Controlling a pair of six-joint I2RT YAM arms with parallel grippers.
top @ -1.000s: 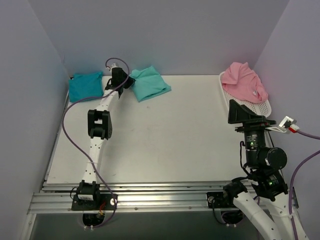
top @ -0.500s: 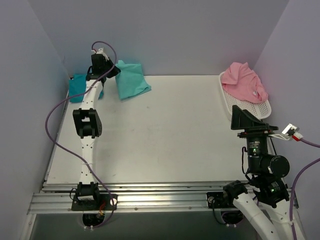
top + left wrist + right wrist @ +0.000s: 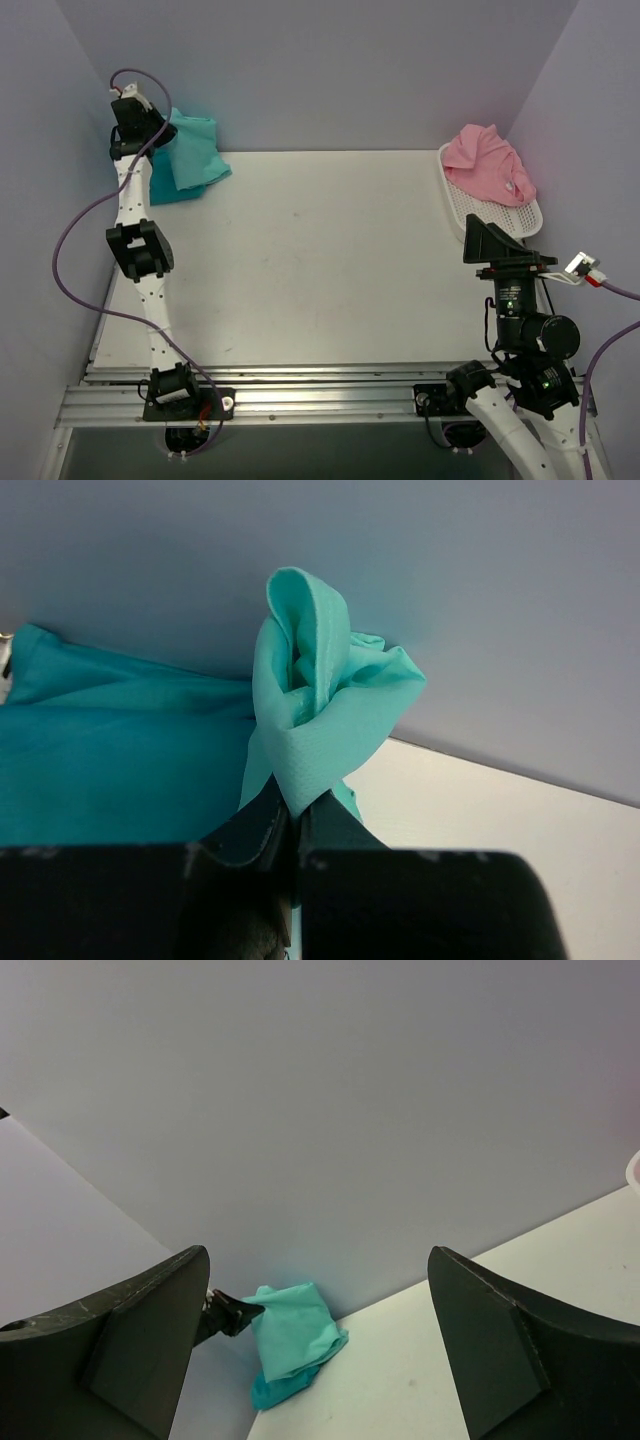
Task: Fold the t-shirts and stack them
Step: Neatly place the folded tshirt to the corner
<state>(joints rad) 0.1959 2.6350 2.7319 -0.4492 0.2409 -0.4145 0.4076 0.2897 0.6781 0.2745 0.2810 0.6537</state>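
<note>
My left gripper (image 3: 157, 130) is up in the far left corner, shut on a corner of the folded sea-green t-shirt (image 3: 196, 148). The cloth bunches out of the closed jaws in the left wrist view as the sea-green t-shirt (image 3: 322, 708). It hangs over the darker turquoise t-shirt (image 3: 172, 190), which lies folded beneath it and is mostly covered. The pink t-shirt (image 3: 488, 163) lies crumpled in the white mesh basket (image 3: 505, 215) at the far right. My right gripper (image 3: 487, 238) stands open near that basket, holding nothing, its fingers (image 3: 150, 1325) wide apart.
The grey walls close in the table (image 3: 330, 260) at the back and on both sides; the left gripper is close to the back-left corner. A purple cable (image 3: 75, 235) loops off the left arm. A metal rail (image 3: 320, 400) runs along the near edge.
My left arm has swung left along the back wall, carrying the sea-green t-shirt from the back of the table to over the turquoise one. The right gripper has barely moved.
</note>
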